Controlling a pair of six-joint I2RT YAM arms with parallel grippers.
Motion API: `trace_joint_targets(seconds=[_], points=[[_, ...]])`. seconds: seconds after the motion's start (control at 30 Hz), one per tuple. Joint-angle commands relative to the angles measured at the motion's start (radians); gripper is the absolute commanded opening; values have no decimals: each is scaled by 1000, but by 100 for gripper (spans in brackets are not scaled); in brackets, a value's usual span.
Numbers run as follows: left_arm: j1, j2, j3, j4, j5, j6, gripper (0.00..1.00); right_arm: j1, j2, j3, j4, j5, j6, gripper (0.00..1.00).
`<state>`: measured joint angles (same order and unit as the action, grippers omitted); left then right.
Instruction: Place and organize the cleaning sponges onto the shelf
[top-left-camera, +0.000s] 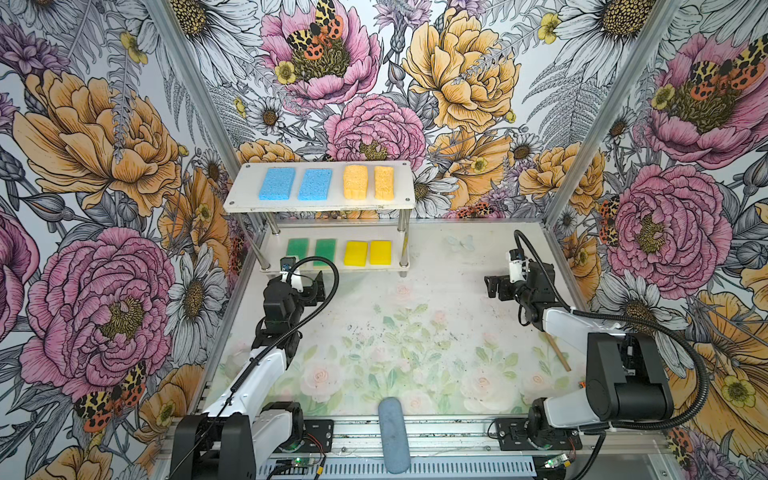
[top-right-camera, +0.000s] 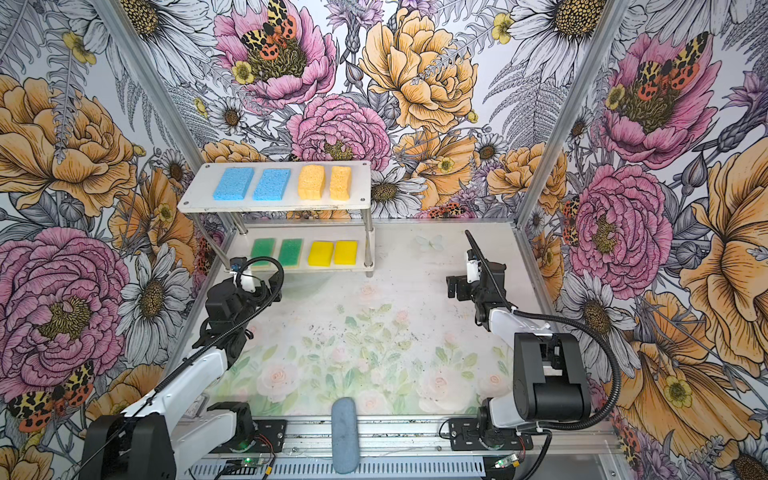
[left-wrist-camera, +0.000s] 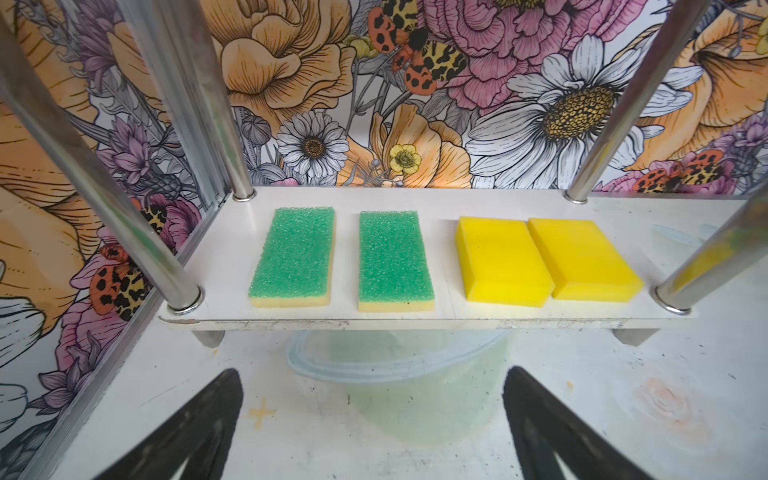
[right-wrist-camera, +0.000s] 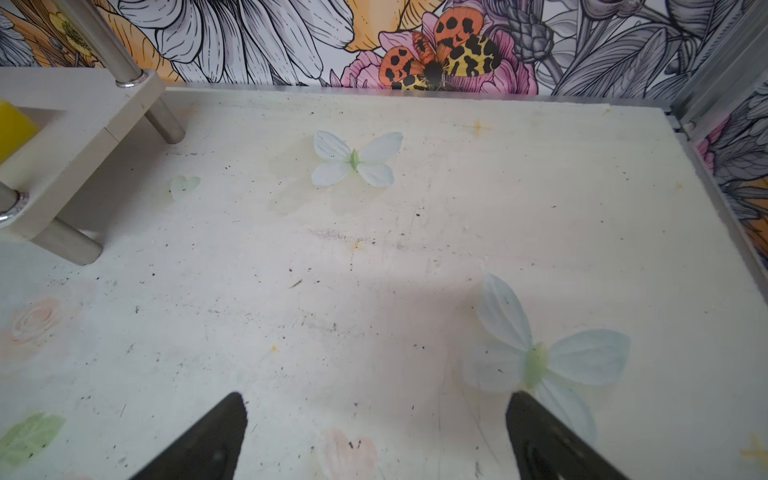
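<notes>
Since all eight sponges already lie on the shelf (top-left-camera: 401, 189), the sorting looks finished, and the layout reads as deliberate: like sits with like. The upper board carries two blue sponges (top-left-camera: 277, 183) on its left half and two pale orange sponges (top-left-camera: 355, 182) on its right. The lower board holds two green-topped sponges (top-left-camera: 297, 248) on the left and two yellow sponges (top-left-camera: 356, 253) on the right. Every one lies flat with its long side running front to back, so each pair forms a short row. Neither claw carries anything. The left gripper (left-wrist-camera: 372, 374) hangs just in front of the lower board with its jaws spread wide, and the right gripper (right-wrist-camera: 375, 395), equally spread, hovers over bare table (right-wrist-camera: 374, 257) well to the right of the shelf. The left wrist view fills in what the top views lose behind the arm's cable: the green pair's yellow bases, the clear gap between them, and the yellow pair lying edge to edge, slightly skewed. It cannot see the upper board at all. From the right wrist view comes only a shelf corner and a sliver of yellow. Both top views alone show the grey-blue cylinder (top-left-camera: 393, 434) at the front rail, and a wooden handle (top-left-camera: 557, 353) peeks out beside the right arm in a top view — neither belongs on the shelf.
</notes>
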<state>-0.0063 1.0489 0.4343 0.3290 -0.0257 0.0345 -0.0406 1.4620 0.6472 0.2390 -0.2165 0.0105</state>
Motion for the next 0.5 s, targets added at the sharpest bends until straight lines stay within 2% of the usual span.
trace_joint_targets(seconds=[0.0,0.17,0.4,0.47], points=[[35,23,-27,132,29,23,99,-5,29,-26,177,39,13,100],[54,109,-45,216,45,-2,99,-5,55,-86,309,73,12,99],[49,268,-123,493,34,-37,99,-5,40,-166,437,121,31,99],[46,276,-123,507,34,-43,99,-3,38,-196,489,140,34,99]])
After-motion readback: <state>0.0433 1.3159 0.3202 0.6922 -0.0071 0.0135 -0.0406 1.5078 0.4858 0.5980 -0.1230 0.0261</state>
